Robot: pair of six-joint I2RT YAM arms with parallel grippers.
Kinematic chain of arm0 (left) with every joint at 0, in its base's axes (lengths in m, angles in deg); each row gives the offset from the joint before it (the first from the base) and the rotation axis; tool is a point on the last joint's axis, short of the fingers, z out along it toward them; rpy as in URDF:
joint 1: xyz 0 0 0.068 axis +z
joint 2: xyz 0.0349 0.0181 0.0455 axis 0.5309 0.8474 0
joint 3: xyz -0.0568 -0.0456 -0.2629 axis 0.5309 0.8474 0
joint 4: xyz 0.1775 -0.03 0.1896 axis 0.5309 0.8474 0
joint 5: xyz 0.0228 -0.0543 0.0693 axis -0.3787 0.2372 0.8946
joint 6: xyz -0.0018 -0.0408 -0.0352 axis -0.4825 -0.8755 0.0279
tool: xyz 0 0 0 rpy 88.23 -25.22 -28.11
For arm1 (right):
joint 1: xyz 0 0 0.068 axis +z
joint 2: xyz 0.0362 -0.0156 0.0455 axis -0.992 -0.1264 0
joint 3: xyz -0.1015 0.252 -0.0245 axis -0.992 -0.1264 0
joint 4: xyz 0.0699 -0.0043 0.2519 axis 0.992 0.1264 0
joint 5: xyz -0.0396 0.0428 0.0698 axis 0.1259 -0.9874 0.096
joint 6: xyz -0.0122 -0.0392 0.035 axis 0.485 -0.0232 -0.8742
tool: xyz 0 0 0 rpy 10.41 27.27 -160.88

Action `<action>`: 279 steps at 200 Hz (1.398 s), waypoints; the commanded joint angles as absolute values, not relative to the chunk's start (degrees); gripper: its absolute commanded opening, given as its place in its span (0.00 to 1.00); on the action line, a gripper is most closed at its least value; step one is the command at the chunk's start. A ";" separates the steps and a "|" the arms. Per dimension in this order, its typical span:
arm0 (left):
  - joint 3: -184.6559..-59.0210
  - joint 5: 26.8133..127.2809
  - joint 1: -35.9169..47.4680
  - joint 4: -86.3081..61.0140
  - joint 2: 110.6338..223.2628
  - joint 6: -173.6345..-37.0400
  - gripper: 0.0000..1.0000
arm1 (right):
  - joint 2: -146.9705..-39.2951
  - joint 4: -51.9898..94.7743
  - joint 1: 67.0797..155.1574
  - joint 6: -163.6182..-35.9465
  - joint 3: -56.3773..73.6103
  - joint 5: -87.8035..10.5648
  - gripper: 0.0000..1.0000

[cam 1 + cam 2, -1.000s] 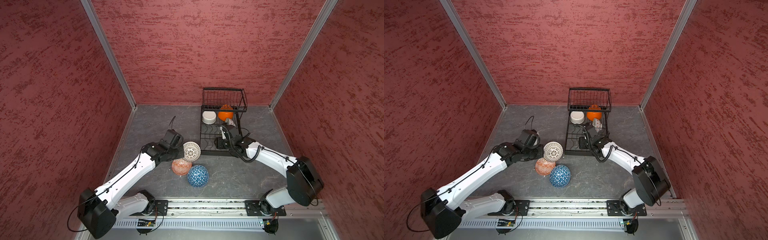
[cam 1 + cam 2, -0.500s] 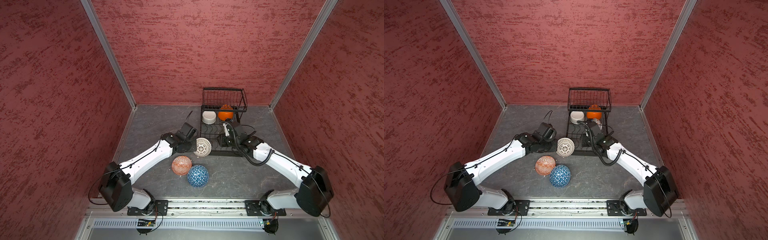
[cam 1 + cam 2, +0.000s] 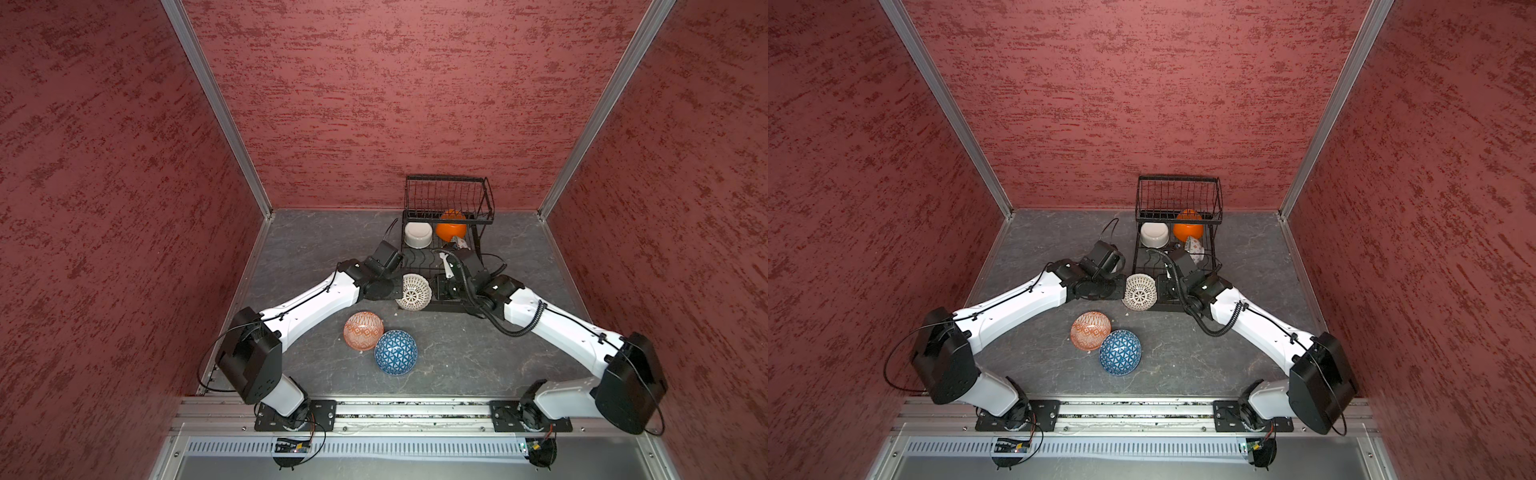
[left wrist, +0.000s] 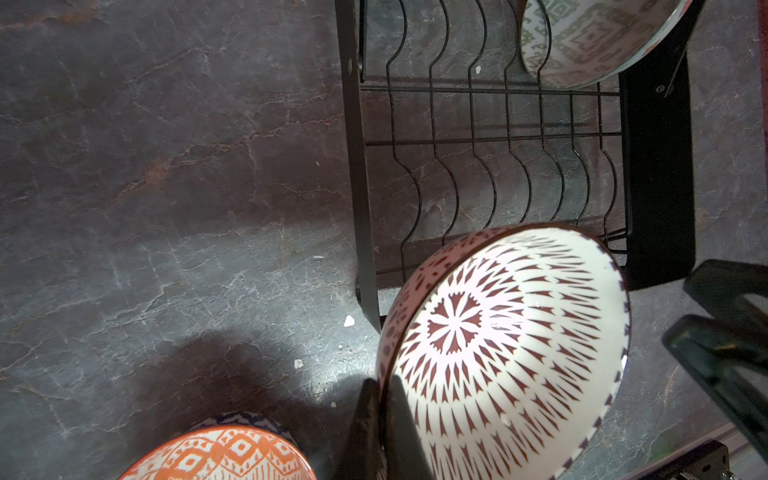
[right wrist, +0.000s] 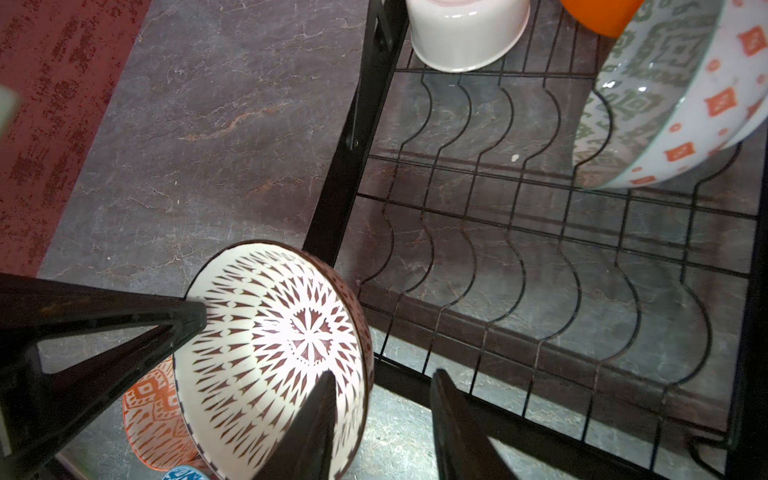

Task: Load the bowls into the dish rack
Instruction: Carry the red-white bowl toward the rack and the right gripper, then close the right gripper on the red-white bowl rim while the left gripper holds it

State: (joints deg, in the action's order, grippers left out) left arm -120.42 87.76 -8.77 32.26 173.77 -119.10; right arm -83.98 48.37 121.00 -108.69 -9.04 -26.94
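A red-and-white patterned bowl (image 3: 413,293) (image 3: 1140,292) hangs tilted on edge at the front left corner of the black wire dish rack (image 3: 449,178). My left gripper (image 4: 380,382) is shut on its rim (image 4: 507,353). My right gripper (image 5: 382,374) is open and is still short of the opposite rim (image 5: 270,345), both fingers outside the bowl. Inside the rack stand a white bowl (image 3: 417,235), an orange bowl (image 3: 451,228) and a grey-green patterned bowl (image 5: 665,104).
An orange patterned bowl (image 3: 363,330) and a blue triangle-patterned bowl (image 3: 395,352) lie together on the grey floor in front of the rack. The rack's wavy front slots (image 5: 540,291) are bare. Red walls enclose three sides.
My left arm carried the red-and-white bowl rightward to the rack's front corner. My right gripper rose a little and narrowed, still short of the bowl's rim.
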 commanded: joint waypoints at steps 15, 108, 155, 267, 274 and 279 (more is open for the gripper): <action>-122.96 87.21 -9.06 29.79 174.87 -118.03 0.00 | -85.37 49.26 121.99 -109.09 -6.86 -25.22 0.39; -125.17 88.67 -9.68 31.30 176.43 -117.03 0.00 | -88.30 50.13 123.15 -108.61 -4.90 -21.95 0.31; -125.47 88.89 -9.75 31.30 176.47 -116.86 0.00 | -90.98 50.91 123.32 -108.28 -4.31 -19.94 0.29; -125.36 88.80 -9.77 31.00 176.51 -116.68 0.00 | -93.55 49.75 123.60 -108.45 -3.86 -19.45 0.16; -125.35 88.79 -9.70 30.97 176.56 -116.68 0.00 | -93.43 49.61 123.55 -108.55 -3.86 -19.22 0.13; -125.38 88.79 -9.77 30.88 176.49 -116.68 0.00 | -93.47 49.64 123.58 -108.54 -3.86 -19.12 0.12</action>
